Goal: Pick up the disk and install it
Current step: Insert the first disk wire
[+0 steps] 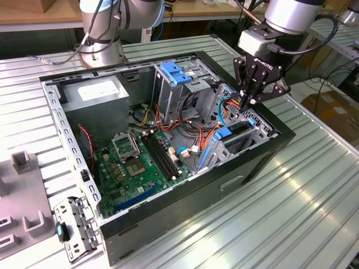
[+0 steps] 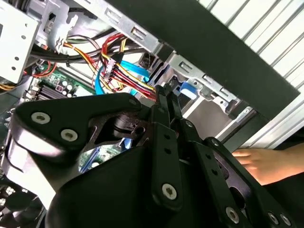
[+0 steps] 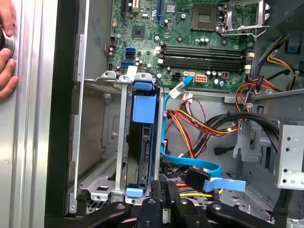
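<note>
The disk (image 3: 141,152) stands on edge in a slot of the metal drive cage (image 3: 97,142), its dark body framed by a blue plastic bracket (image 3: 143,109). In the exterior view the disk (image 1: 238,128) sits in the cage at the right end of the open computer case (image 1: 255,162). My gripper (image 1: 250,102) hangs just above that cage with its fingers almost closed, most likely on something thin. Both wrist views show the black gripper (image 2: 166,95) (image 3: 164,192) close over the cage and the cables.
Red, yellow and blue cables (image 3: 190,142) lie beside the cage. The motherboard (image 1: 134,162), a grey power-supply box (image 1: 98,92) and a blue-latched cage (image 1: 176,73) fill the case. A person's hand (image 3: 6,52) rests outside the case wall. Grey fixtures (image 1: 22,190) sit at the exterior view's left.
</note>
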`<state>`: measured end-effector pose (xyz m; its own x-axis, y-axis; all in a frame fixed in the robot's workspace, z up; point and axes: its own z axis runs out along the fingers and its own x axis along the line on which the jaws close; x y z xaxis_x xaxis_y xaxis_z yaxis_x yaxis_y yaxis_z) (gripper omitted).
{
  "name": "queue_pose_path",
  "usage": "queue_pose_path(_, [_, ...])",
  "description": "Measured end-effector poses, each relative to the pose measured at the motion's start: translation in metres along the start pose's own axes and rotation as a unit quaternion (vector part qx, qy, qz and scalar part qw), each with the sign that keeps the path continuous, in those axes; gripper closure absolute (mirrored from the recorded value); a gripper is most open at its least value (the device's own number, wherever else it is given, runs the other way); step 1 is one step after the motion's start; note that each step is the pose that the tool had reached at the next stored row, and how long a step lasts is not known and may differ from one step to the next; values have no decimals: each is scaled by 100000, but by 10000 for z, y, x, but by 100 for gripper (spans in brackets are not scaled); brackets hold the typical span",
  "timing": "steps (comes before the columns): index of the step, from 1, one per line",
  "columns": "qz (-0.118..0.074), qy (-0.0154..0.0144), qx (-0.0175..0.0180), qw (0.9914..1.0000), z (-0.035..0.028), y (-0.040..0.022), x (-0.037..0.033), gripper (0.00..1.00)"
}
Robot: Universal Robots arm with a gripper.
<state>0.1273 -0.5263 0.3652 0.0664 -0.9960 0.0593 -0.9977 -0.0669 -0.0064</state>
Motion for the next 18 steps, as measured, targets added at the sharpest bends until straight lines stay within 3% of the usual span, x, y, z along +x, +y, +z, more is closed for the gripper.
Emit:
queue_pose_path(5, [2891,30,-175,99958,42,4,13,84])
queue_pose_path(8, [2937,26,-180,99957,59,22,71,84])
queue_pose_path(18, [2923,26,-178,99957,113,82,140,84])
